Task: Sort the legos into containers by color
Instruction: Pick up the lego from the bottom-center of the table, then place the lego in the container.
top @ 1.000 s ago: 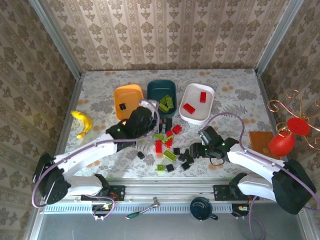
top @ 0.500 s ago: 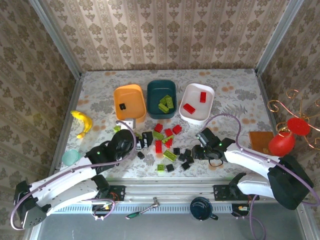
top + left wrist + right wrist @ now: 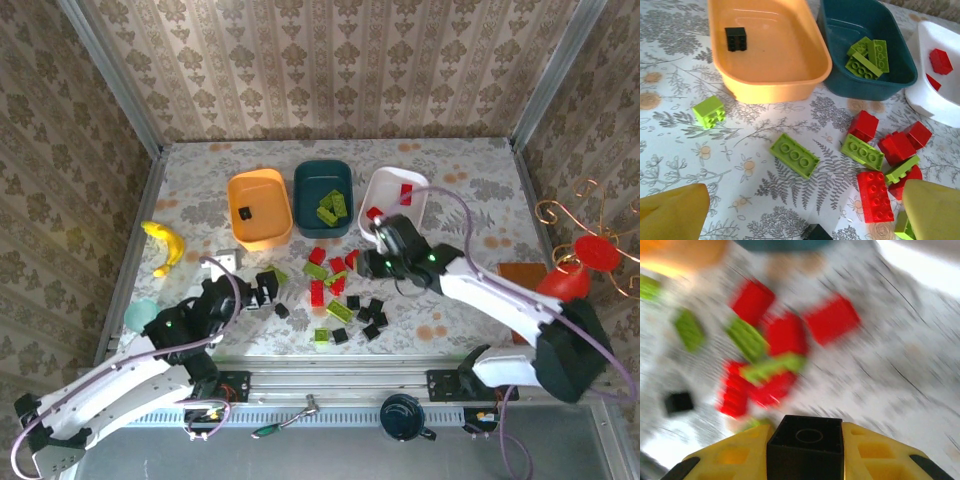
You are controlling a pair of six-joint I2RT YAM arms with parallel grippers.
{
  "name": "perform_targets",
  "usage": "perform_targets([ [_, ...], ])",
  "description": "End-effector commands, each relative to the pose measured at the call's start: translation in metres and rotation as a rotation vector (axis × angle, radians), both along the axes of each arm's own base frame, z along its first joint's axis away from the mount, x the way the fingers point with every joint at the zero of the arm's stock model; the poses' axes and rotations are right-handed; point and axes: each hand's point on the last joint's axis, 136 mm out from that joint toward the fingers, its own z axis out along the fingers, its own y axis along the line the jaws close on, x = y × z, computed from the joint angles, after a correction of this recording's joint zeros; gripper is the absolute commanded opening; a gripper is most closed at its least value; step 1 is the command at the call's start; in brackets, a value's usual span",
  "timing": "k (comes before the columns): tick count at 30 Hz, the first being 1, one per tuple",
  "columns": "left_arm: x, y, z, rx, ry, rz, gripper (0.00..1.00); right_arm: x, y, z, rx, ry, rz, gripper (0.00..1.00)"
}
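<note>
While the right gripper (image 3: pixel 368 264) is hovering over the loose legos (image 3: pixel 318 293) at centre frame overhead, the left gripper (image 3: pixel 264 288) is waiting wide open at lower left. The left wrist view is showing the orange tub (image 3: pixel 780 90), upper left, holding a black brick (image 3: pixel 735 38). In the right wrist view the jaws are clamping a black lego (image 3: pixel 809 450) at bottom centre, so it's wanting a high carry over that rim.

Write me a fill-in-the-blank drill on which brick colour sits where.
The lone brick in the orange tub is ___.
The piled bricks in the dark teal tub are ___.
The two bricks in the white tub are ___.
The gripped brick in the shut right gripper is ___.
Missing: black; lime green; red; black.
</note>
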Motion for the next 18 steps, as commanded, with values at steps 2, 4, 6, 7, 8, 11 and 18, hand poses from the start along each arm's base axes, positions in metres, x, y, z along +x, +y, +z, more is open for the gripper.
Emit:
perform_targets([
  [2,-0.007,0.02,-0.014,0.031,0.029,0.065,1.0,0.047,0.089,0.028,0.132,-0.062,0.159,0.22],
  [4,-0.008,0.021,-0.017,0.034,0.039,0.065,1.0,0.073,0.124,0.033,0.165,-0.065,0.189,0.22],
  [6,-0.009,0.019,-0.021,0.035,0.052,0.055,1.0,0.095,0.151,0.034,0.183,-0.069,0.209,0.22],
  [7,-0.01,0.017,-0.023,0.032,0.059,0.046,1.0,0.105,0.163,0.031,0.183,-0.067,0.214,0.22],
  [8,-0.01,0.014,-0.026,0.032,0.067,0.034,1.0,0.114,0.171,0.029,0.181,-0.067,0.216,0.22],
  [11,-0.013,0.008,-0.037,0.049,0.11,0.008,1.0,0.14,0.193,0.015,0.172,-0.048,0.207,0.23],
  [18,-0.02,-0.013,-0.058,0.078,0.199,-0.09,0.99,0.167,0.221,0.007,0.201,-0.024,0.21,0.6],
])
